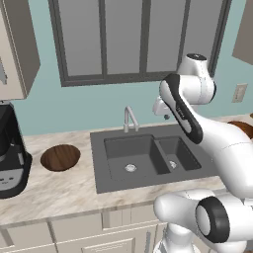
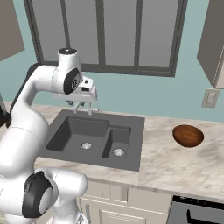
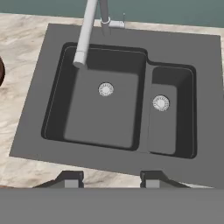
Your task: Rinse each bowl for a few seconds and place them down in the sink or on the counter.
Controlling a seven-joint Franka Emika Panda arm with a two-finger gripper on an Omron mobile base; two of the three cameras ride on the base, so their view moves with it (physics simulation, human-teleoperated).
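Bowls sit on the counter (image 1: 74, 185) at opposite ends of the sink (image 1: 99, 148): the darker bowl (image 1: 60, 157) lies on the worktop left of the sink's left edge, near the black coffee machine (image 1: 11, 153), and the reddish bowl (image 2: 188, 135) rests on the worktop well to the right of the sink's right edge, closer to the back wall than to the front edge. Both basins hold nothing, and the faucet (image 3: 85, 35) arches from the sink's back rim over the larger basin. The gripper (image 3: 109, 178) hangs above the sink near the faucet, its fingers parted with nothing between them, aimed down at the basins. Judging by their wood-grain look, the bowls should be stiff, fairly light and not fragile, though probably slick once wet. Each is shallow and wide, too wide to span, so the sensible hold is a pinch across the rim wall, one finger inside and one outside. A rim grip will likely let the bowl swing or tilt under the water, so a firm pinch matters.
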